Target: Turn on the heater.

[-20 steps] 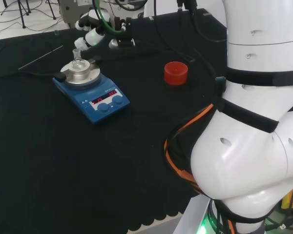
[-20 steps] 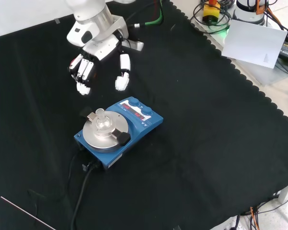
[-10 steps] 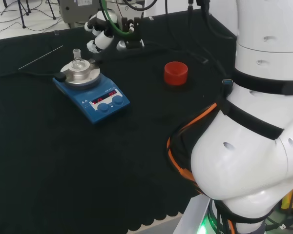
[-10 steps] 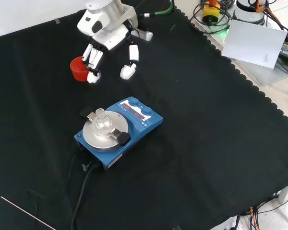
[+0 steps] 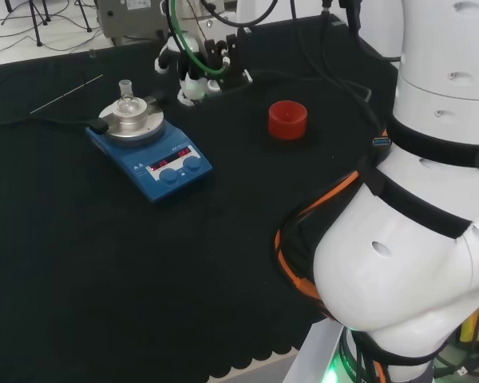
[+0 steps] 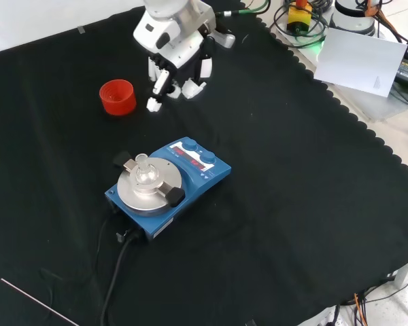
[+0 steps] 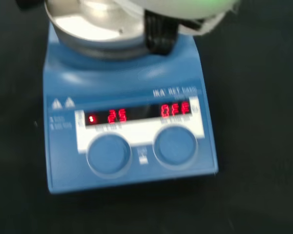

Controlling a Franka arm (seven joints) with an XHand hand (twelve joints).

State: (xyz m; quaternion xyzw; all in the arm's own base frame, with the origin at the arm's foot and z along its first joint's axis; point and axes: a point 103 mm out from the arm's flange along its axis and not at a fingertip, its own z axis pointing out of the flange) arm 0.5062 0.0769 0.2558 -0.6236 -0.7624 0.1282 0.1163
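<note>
We found the hand (image 6: 175, 71) hanging above the cloth with its fingers loosely spread and holding nothing, at about twelve o'clock from the heater (image 6: 168, 187) in the front view and well apart from it. The heater sat near the cloth's middle, a small flask (image 6: 143, 171) on its plate, two knobs (image 7: 107, 155) below a lit red display. The red cup (image 6: 117, 97) stood at nine o'clock from the hand. We judged the approach step under way; next the hand needed to descend toward six o'clock onto a knob.
</note>
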